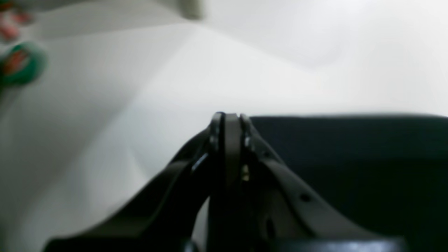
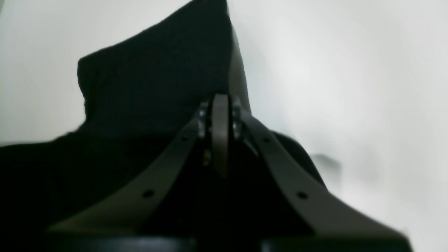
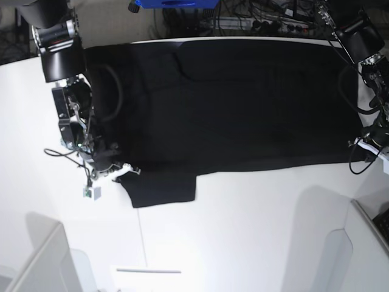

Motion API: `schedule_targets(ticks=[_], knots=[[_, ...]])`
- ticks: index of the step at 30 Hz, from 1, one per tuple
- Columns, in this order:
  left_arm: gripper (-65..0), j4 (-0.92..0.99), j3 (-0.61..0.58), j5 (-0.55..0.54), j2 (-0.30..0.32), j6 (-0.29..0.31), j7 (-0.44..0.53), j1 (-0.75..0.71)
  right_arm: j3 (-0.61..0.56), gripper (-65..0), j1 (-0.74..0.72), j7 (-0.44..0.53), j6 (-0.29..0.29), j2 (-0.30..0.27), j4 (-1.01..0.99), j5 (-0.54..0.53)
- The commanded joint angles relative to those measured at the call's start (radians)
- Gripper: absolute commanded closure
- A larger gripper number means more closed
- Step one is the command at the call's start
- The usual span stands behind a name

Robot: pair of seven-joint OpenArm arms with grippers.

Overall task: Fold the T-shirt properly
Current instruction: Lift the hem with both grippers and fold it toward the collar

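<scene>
The black T-shirt lies spread sideways over the white table, with one short sleeve sticking out toward the front. In the base view my right gripper sits low at the shirt's front left corner, by that sleeve. The right wrist view shows this gripper shut with black cloth under and ahead of it. My left gripper is at the shirt's front right corner. Seen from its wrist, the left gripper is shut right at the cloth's edge.
Cables and a blue object lie beyond the table's far edge. White panels stand at the front left and front right. A thin white stick lies near the front. A blurred green and red round thing shows at the left.
</scene>
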State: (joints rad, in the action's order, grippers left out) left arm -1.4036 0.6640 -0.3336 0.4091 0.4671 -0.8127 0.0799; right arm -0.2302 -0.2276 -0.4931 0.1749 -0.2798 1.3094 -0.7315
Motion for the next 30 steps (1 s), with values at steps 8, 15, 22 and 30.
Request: schedule_targets(ticks=[8, 15, 22, 30], knots=[[0.0, -0.041, 0.073, -0.008, 0.012, 0.092, -0.049, -0.038, 0.099, 0.0, 0.055, -0.063, -0.002, -0.009, 0.157, -0.001], [0.0, -0.144, 0.095, -0.009, 0.011, 0.094, -0.050, -0.128, 0.173, 0.0, 0.135, -0.140, -0.002, -0.008, 0.276, -0.001], [0.0, -0.184, 0.096, -0.011, 0.009, 0.094, -0.050, -0.165, 0.182, 0.0, 0.231, -0.143, -0.002, -0.008, 0.411, -0.001], [0.0, -0.190, 0.098, -0.160, 0.012, 0.092, -0.050, -0.234, 0.242, 0.0, 0.350, -0.143, -0.002, -0.003, 0.549, -0.001]])
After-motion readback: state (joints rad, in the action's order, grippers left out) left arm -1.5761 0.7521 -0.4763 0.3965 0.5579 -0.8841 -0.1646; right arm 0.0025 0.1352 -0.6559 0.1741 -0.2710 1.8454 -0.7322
